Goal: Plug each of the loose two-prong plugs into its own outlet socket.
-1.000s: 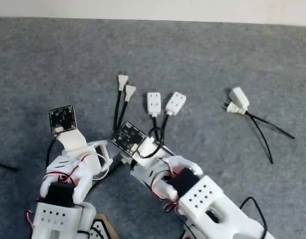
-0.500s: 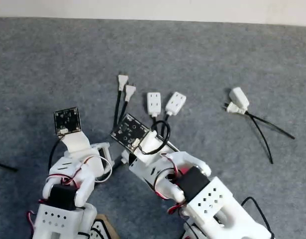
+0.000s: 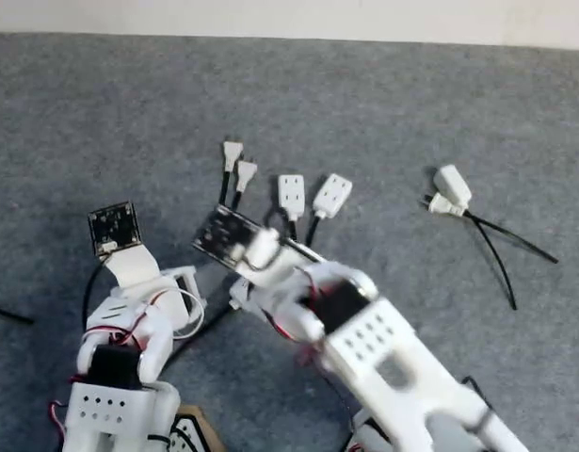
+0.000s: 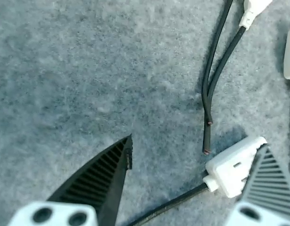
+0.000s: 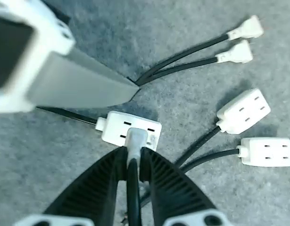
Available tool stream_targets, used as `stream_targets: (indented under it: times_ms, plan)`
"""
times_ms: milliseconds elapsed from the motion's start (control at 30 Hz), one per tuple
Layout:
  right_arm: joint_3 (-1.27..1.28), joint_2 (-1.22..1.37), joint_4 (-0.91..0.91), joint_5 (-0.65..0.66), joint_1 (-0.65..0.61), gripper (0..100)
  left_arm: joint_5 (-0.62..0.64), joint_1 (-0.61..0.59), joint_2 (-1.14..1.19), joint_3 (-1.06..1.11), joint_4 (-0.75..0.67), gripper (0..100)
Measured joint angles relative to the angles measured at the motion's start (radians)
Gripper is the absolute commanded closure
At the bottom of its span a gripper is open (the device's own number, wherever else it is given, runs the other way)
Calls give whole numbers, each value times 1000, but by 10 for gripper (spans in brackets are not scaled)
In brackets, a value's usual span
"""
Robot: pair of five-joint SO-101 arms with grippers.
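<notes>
Right gripper point(image 5: 133, 160) pushed forward, clamped on a plug point(image 5: 135, 139) above an outlet socket point(image 5: 117, 128); left gripper point(image 4: 196, 153) apart.

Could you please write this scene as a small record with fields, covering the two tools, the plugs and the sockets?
left tool: open, low over the carpet
right tool: shut on the held plug
held plug: in the air above the near socket; it is not in
loose plugs: two, side by side, untouched
free sockets: two, beside the loose plugs
far pair: plug and socket, not joined, apart from the rest
</notes>
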Motion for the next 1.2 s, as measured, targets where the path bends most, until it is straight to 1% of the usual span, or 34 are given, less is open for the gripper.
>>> stream_targets:
  times_ms: [100,167,300,467,567,900,1000,1200]
  plan:
    - [-61,158,-46,23,5,993,0,-35,0,0,0,611]
    - [-86,244,-83,25,6,993,0,-38,0,0,-2,611]
    - [-121,324,-132,31,32,993,0,-35,0,0,-3,611]
    - [-137,330,-135,31,104,993,0,-37,0,0,-15,611]
    - [-157,331,-89,31,124,993,0,-37,0,8,-40,611]
    - [-195,331,-12,31,124,993,0,-37,2,8,-49,611]
    - [-195,331,18,31,103,993,0,-37,2,8,-49,611]
    - [-195,331,21,21,100,993,0,-37,2,8,-49,611]
